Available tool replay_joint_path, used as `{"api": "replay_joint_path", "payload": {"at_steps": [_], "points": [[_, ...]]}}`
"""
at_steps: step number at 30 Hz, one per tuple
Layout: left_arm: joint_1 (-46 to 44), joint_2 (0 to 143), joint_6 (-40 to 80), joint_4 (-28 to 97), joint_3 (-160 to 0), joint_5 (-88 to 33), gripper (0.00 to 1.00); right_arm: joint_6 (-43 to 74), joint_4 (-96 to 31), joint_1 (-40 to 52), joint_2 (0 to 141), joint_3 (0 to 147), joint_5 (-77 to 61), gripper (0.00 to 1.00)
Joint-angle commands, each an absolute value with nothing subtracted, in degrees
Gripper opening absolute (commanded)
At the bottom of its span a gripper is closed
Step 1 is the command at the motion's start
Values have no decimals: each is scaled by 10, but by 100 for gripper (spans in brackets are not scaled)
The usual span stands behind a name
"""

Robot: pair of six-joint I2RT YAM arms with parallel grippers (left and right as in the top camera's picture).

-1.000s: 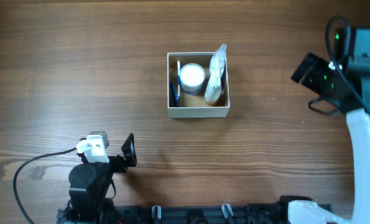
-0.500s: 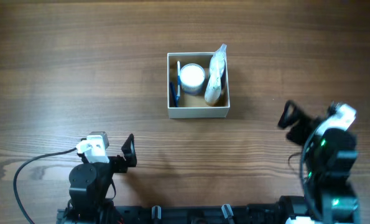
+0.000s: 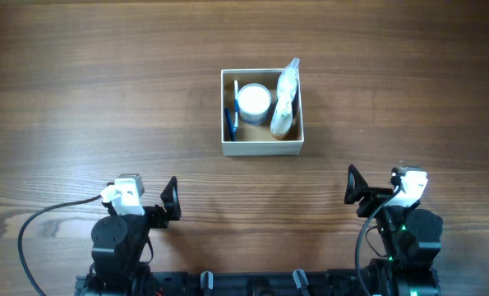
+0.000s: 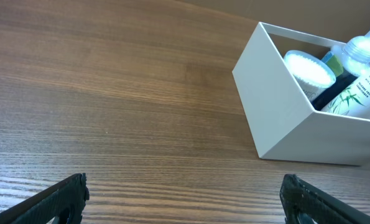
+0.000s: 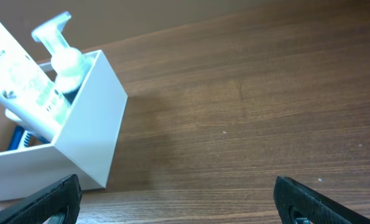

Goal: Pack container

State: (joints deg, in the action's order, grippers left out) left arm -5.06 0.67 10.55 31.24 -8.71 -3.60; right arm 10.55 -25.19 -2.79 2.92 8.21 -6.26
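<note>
The container [image 3: 261, 148], a square white-walled box, stands at the table's middle. It holds a round white-lidded jar [image 3: 254, 101], a pump bottle [image 3: 283, 103] leaning at its right side and a blue item [image 3: 230, 122] at its left. The container also shows in the left wrist view [image 4: 284, 118] and in the right wrist view [image 5: 85, 137]. My left gripper [image 3: 171, 205] is open and empty at the front left, well short of the container. My right gripper [image 3: 356, 187] is open and empty at the front right, also apart from it.
The wooden table [image 3: 104, 90] spreads wide on all sides of the container. A black cable [image 3: 39, 226] curls by the left arm's base at the front edge.
My right arm has swung from the far right down to the front right, near its base, and now points toward the container. The left arm and the container have not moved.
</note>
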Motion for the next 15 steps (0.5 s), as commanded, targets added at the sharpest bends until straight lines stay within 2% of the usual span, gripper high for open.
{"api": "replay_joint_path", "payload": {"at_steps": [1, 15], "points": [[-46, 2, 96, 310, -85, -45, 100, 87, -244, -25, 14, 80, -69, 100], [-46, 2, 96, 310, -85, -45, 100, 92, -245, -25, 17, 80, -72, 100]]}}
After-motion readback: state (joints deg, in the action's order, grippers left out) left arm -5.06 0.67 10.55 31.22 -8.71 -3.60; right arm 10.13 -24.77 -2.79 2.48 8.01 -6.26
